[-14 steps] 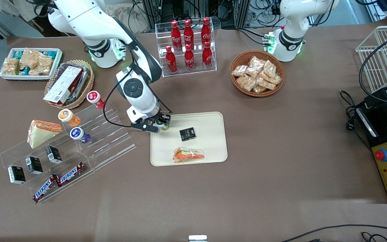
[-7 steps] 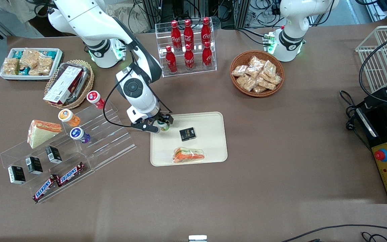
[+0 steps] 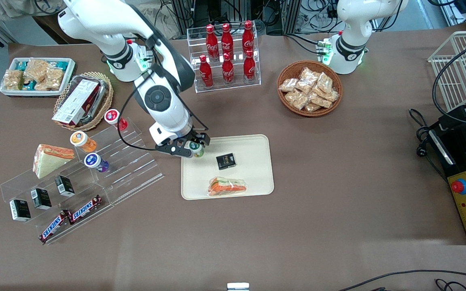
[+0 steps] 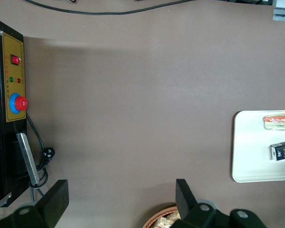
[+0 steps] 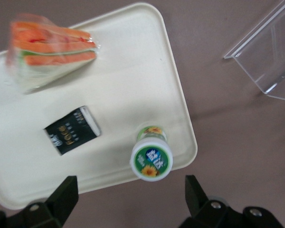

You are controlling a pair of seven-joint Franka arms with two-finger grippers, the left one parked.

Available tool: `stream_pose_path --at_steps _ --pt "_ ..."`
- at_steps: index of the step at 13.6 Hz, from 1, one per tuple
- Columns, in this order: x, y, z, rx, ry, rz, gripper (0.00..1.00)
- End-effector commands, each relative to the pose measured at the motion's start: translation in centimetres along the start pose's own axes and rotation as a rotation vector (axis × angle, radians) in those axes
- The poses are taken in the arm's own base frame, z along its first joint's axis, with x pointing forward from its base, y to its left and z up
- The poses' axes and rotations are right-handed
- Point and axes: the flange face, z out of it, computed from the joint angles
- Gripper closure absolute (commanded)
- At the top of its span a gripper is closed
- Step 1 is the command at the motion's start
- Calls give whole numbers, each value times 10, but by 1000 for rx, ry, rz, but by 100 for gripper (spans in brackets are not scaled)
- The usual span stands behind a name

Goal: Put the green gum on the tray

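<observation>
Green gum (image 5: 151, 159): upright on the tray (image 5: 133, 85), in the corner nearest the working arm's end of the bench (image 3: 338, 169), lid up.
Hand (image 3: 191, 146): directly above the bottle, fingers spread and clear of it on both sides; it appears raised off the lid, though the front view partly hides the gap.
Black packet (image 5: 72, 130): flat on the tray, beside the gum.
Wrapped sandwich (image 5: 50, 50): on the tray, nearer the front camera than the packet.
Clear stepped stand (image 3: 123, 157): on the bench near the tray, toward the working arm's end.
</observation>
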Motion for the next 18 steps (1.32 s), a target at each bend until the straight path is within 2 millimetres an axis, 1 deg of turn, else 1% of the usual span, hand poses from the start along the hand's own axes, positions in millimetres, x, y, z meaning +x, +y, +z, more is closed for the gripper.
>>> stream_pose_path --at_steps 1,3,4,5,7,9,10,11,14,15,16,18 --pt "-12 -26 -79 9 -5 -36 0" --pt "-17 -32 -137 25 13 -51 0" --pt "-21 -30 -165 33 23 -63 0" --pt "-22 -27 -191 41 35 -65 0" --pt "-29 -13 -232 21 72 -72 0" --pt "-17 21 -266 -10 142 -88 0" --pt "-9 42 -283 -9 161 -128 0" --pt "5 69 -294 -14 161 -164 0" --pt "47 149 -308 -61 126 -238 0" --pt "59 180 -313 -75 105 -243 0" --pt "71 209 -316 -76 98 -230 0" --pt "88 259 -318 -76 92 -250 0"
